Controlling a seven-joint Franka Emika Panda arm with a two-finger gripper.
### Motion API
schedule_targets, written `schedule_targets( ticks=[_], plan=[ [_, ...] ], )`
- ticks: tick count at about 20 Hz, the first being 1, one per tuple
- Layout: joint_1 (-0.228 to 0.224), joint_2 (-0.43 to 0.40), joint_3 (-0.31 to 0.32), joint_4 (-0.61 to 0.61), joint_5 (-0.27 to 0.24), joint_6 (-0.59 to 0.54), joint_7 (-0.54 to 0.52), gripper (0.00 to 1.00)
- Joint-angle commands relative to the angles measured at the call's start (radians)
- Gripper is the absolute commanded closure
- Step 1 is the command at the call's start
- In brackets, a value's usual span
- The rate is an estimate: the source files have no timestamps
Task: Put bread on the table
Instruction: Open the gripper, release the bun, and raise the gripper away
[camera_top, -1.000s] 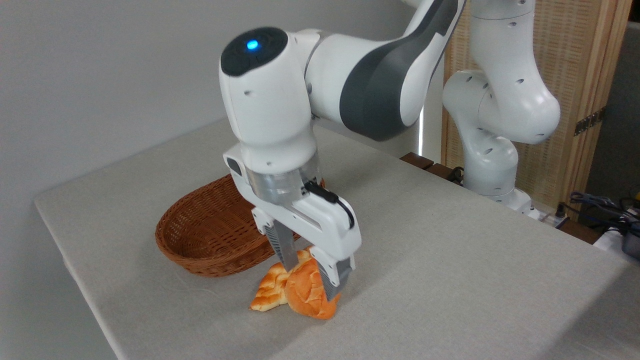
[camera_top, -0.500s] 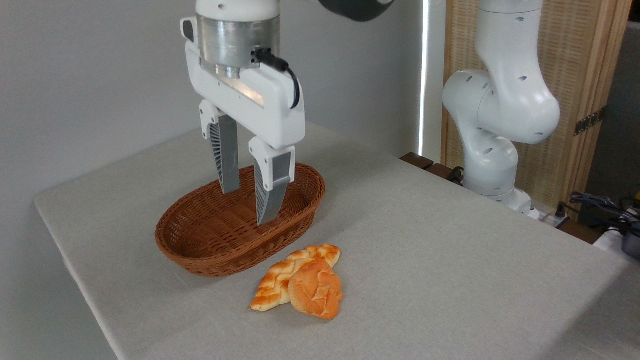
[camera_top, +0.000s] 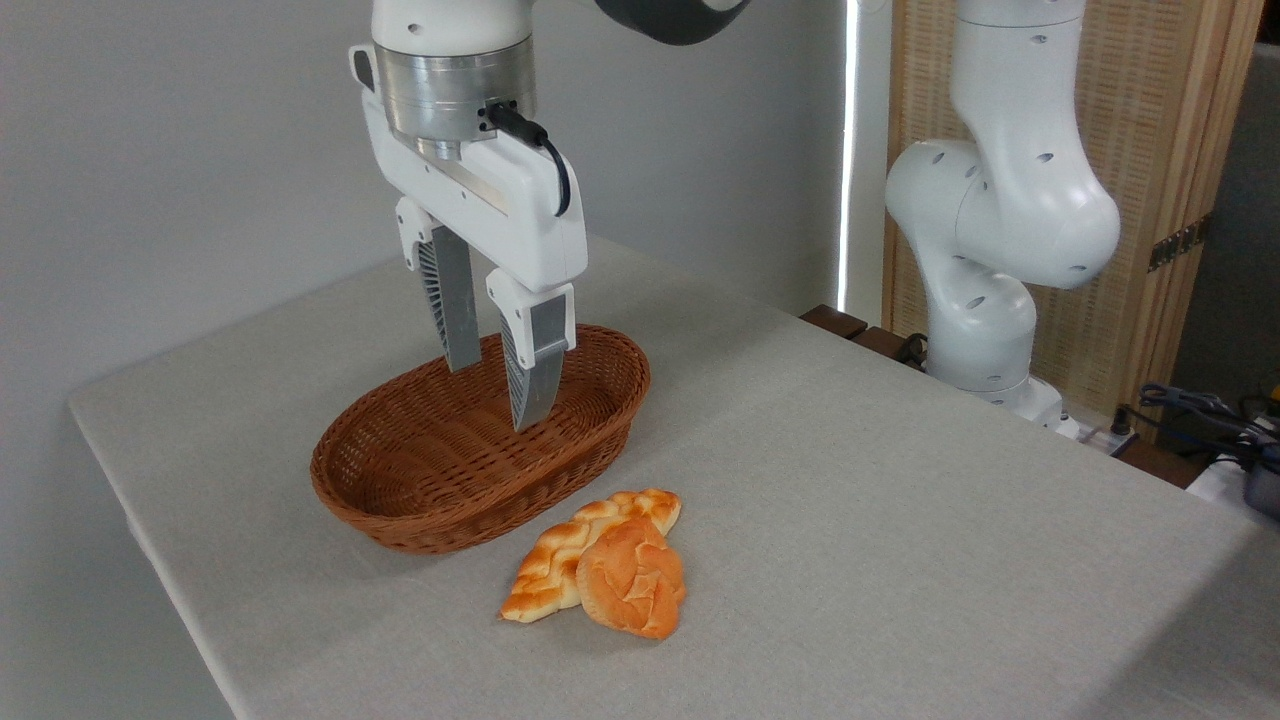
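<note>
Bread released, and we have pulled the arm up and away.

At left the wicker basket (camera_top: 480, 460) sits empty; above it our gripper (camera_top: 497, 385) hangs with its fingers fully apart, holding nothing, where a second ago it was open around the bun low down. To the right the bread (camera_top: 632, 590) rests on the table (camera_top: 900, 520), leaning on the braided loaf (camera_top: 560, 555). We judge the placing done.
</note>
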Motion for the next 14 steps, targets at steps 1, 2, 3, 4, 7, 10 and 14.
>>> schedule_targets(
  ticks=[1, 2, 3, 4, 7, 10, 14],
  plan=[
    [0.000, 0.009, -0.017, 0.019, 0.001, -0.023, -0.072, 0.00],
    [0.000, 0.012, -0.019, 0.019, 0.001, -0.023, -0.079, 0.00],
    [-0.001, 0.012, -0.023, 0.019, 0.001, -0.029, -0.082, 0.00],
    [-0.001, 0.018, -0.041, 0.019, 0.012, -0.037, -0.095, 0.00],
    [-0.001, 0.023, -0.069, 0.019, 0.073, -0.041, -0.163, 0.00],
    [0.000, 0.023, -0.068, 0.019, 0.060, -0.040, -0.149, 0.00],
    [0.000, 0.023, -0.068, 0.019, 0.032, -0.035, -0.151, 0.00]
  ],
)
